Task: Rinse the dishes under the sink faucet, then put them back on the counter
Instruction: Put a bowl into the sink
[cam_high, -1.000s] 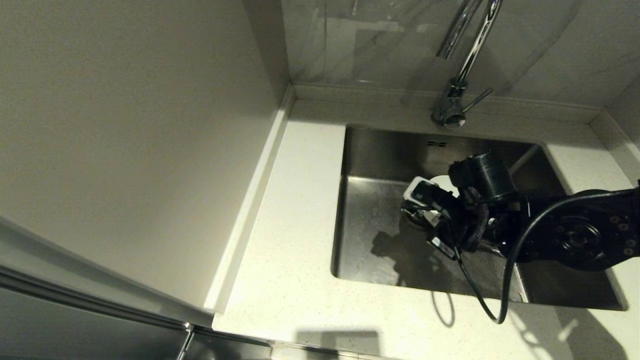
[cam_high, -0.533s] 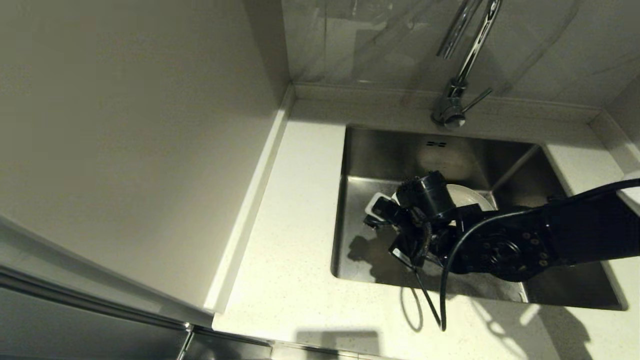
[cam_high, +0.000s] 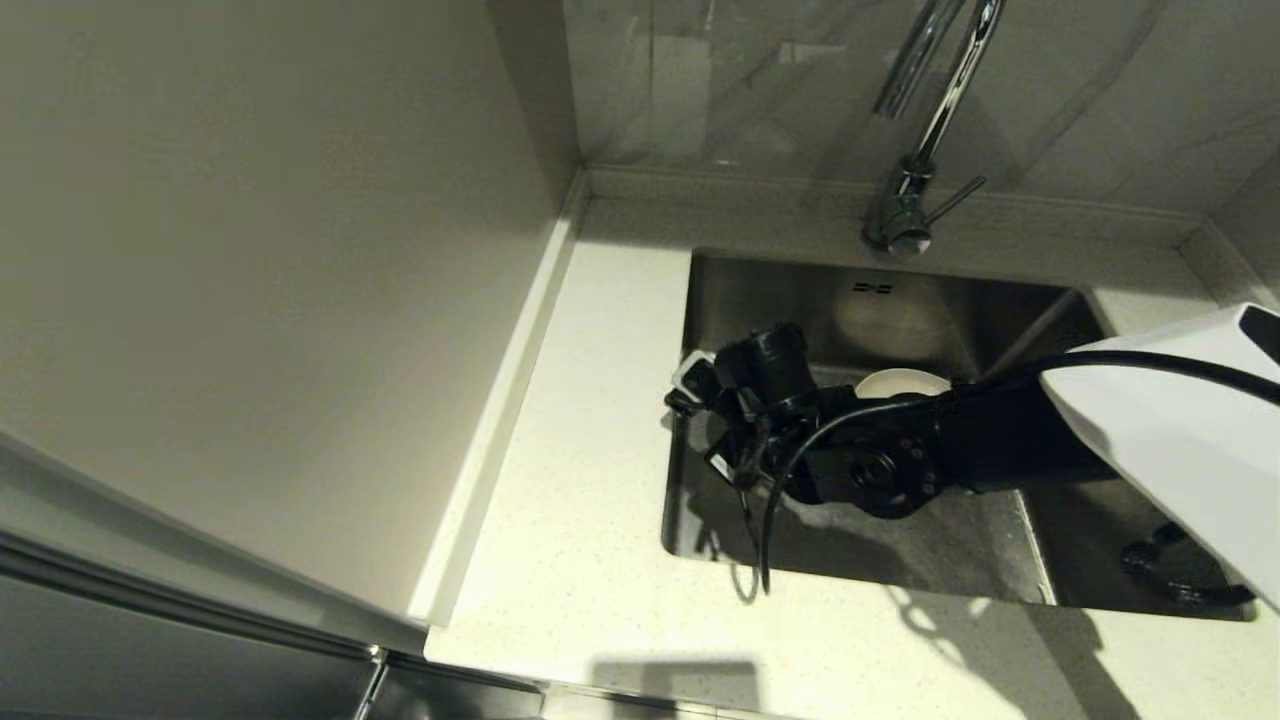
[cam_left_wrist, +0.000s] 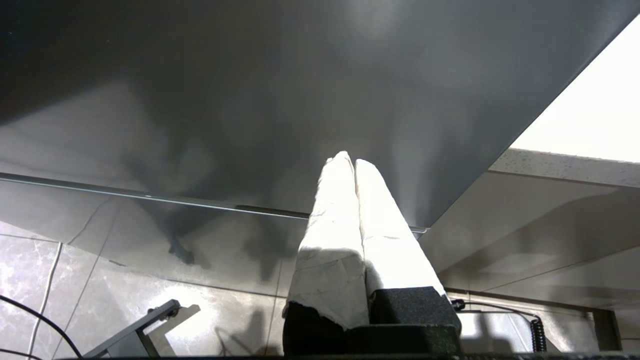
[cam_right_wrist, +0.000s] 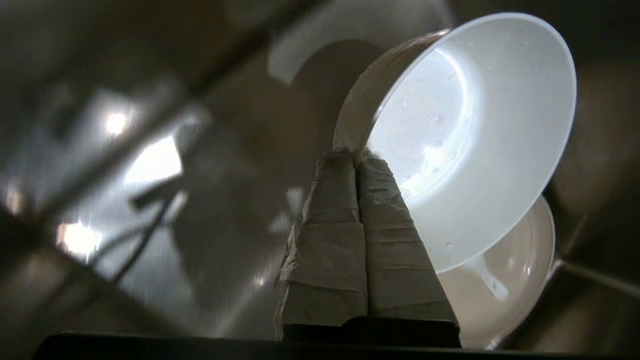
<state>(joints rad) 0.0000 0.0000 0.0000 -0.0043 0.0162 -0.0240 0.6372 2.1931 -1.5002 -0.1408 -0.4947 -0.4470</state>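
My right gripper (cam_right_wrist: 356, 159) is clenched on the rim of the small white bowl (cam_right_wrist: 470, 135), pinching the thin wall edge-on; the bowl hangs tilted beside my fingertips, over the left part of the sink (cam_high: 860, 300). It looks light and rigid, likely brittle, and droplets on its inside suggest a wet, slippery glaze, so I judge a rim pinch is the only real hold and one that could let it swing or slip. Below and beyond the gripper, the plate (cam_right_wrist: 505, 285) lies on the sink floor with the spoon (cam_right_wrist: 484, 280) in it. The speckled surface (cam_high: 600, 480) lies just beside the gripper, across the sink edge, with room to set down. The faucet (cam_high: 915, 170) stands behind. My left gripper (cam_left_wrist: 354, 167) is clenched on nothing, parked below the surface.
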